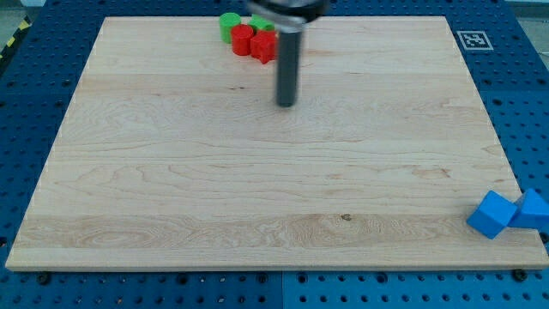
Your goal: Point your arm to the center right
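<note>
A: Where's my tip [286,104] rn?

B: Upper middle of the board [171,215], just below the cluster at the top edge: green cylinder [228,24], two red blocks [244,38], a bit of a second green one. Not touching any.

A: Pinching anything?

B: Bare rod, no jaws, nothing held.

A: Target?

B: Mid right edge, plain pale wood, no marker. I'd slide right & slightly down w/ one straight sweep; path looks free. Stop short of the edge, well above the blue cube and blue triangular block at the bottom-right corner.
</note>
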`<state>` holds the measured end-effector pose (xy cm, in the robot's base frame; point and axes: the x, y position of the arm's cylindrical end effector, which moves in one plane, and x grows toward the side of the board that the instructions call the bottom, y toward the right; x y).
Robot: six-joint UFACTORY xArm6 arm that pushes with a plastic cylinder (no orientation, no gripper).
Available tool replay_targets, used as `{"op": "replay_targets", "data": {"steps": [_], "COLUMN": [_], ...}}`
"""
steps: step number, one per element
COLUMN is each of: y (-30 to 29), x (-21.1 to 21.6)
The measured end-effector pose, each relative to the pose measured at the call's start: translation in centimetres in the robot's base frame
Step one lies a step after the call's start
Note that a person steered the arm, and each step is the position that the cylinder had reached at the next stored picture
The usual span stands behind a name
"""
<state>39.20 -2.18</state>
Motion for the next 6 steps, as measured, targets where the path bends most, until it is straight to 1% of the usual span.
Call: {"op": "replay_targets", "data": {"steps": [1,2,3,4,6], "y": [-10.1,-14.4,-14.4,-7.7,18.2], "x": [0.1,-0.1,-0.1,-0.1,-0.4]}}
